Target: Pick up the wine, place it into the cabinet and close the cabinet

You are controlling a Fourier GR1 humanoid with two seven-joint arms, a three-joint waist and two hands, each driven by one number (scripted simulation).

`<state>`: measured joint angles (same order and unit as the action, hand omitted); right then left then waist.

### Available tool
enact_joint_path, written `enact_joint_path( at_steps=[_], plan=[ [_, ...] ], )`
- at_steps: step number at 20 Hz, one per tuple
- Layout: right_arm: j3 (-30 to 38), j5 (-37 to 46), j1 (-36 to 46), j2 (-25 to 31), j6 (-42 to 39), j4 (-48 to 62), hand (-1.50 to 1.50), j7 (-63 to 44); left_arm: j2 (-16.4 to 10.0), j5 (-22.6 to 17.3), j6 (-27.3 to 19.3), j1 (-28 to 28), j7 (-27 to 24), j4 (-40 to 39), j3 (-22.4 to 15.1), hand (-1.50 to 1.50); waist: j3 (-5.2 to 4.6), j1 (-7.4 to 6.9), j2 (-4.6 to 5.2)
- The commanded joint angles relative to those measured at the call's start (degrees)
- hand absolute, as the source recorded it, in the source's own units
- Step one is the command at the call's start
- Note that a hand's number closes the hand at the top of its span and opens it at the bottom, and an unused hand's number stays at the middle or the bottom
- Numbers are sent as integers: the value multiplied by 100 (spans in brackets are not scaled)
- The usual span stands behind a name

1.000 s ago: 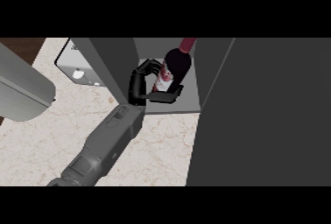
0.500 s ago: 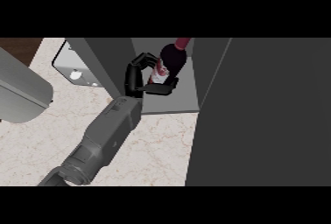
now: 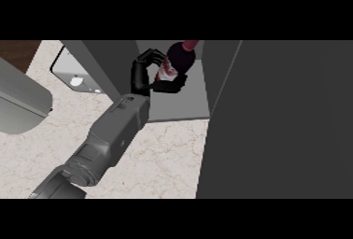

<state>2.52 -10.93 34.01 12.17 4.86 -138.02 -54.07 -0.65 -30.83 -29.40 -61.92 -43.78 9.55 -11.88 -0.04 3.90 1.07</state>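
1. Wine bottle (image 3: 180, 58), dark with a red top and a pale label, stands inside the open cabinet (image 3: 180, 106), above its light grey shelf floor. Whether its base touches the floor is hidden.
2. Left hand (image 3: 143, 77) is clamped on the bottle from the bottle's left side. Its black fingers (image 3: 150, 55) curl round the far side, and another black digit crosses the near side just under the label.
3. Grey left forearm (image 3: 114, 130) runs from the lower left of the head view up to the cabinet's opening, over the marbled counter (image 3: 158, 158).
4. Cabinet's left wall (image 3: 103, 60) stands just beside the hand. A tall dark panel (image 3: 283, 121) fills the view's right side, next to the shelf floor.
5. Behind the left wall lies a pale flat piece (image 3: 72, 77) with a round light spot. What it is cannot be told.
6. At the view's left edge sits a bulky pale grey shape (image 3: 21, 102) with a rounded lower end, well apart from the bottle. Its nature is unclear.
7. No right hand shows anywhere.
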Motion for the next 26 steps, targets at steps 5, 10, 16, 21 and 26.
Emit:
enact_joint_path(
  at_steps=[5,10,16,21,26],
  plan=[
    [46,-357,62,-13,-14,-216,-150,-171,-180,162,-248,-312,244,-596,38,150,-2,52,41],
    [-13,-187,27,-91,-7,-94,-150,23,-198,211,-282,-236,194,-718,52,150,-3,57,69],
    [-83,-321,80,-107,-94,-251,-150,15,-212,48,-258,-273,395,-737,244,150,-7,192,115],
    [-144,-216,120,-159,10,-302,-150,-77,44,-348,293,108,146,-522,665,150,-16,184,98],
    [-177,-67,397,-130,44,-6,-150,-62,63,-492,871,285,218,-494,791,150,-24,252,119]
  ],
)
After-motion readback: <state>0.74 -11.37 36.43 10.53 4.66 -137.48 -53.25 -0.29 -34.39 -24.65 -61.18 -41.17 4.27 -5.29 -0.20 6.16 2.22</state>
